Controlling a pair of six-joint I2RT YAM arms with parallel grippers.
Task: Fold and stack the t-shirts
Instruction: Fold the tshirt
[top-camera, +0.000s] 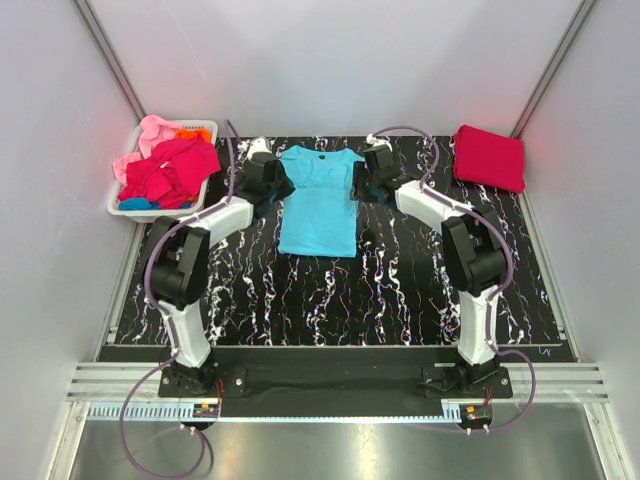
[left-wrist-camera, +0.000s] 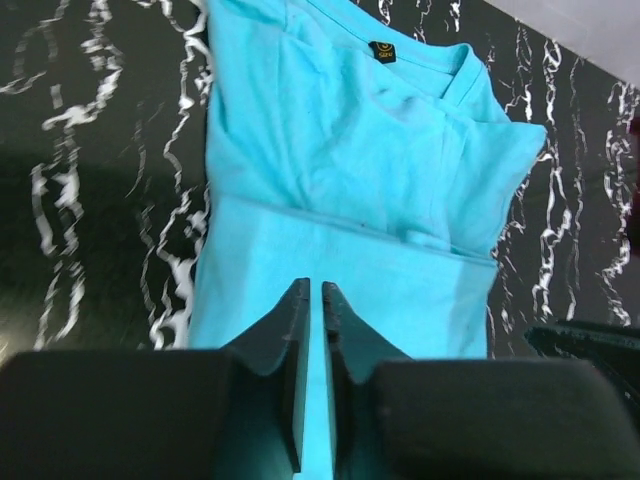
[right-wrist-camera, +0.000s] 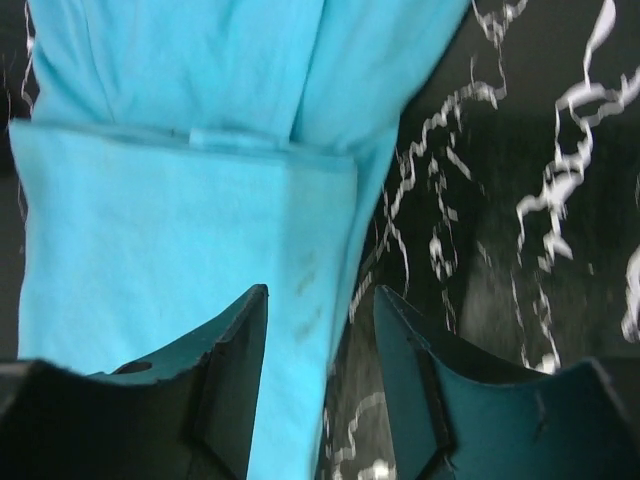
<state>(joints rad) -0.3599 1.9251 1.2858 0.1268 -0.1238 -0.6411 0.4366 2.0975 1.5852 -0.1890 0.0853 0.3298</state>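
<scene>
Since the turquoise t-shirt (top-camera: 318, 200) lies sleeves-folded, we see left gripper (left-wrist-camera: 313, 288) barely parted, right gripper (right-wrist-camera: 321, 292) released, both empty; hem fold next.

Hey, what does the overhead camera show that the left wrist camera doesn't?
Only the overhead view: the white basket heaped with pink and red shirts at far left, and the folded red shirt at far right. Only the left wrist view: the left gripper up close, its fingers a thin gap apart, and the yellow print on the collar label. Both: the turquoise shirt, sleeves folded in, on the black marbled table.
</scene>
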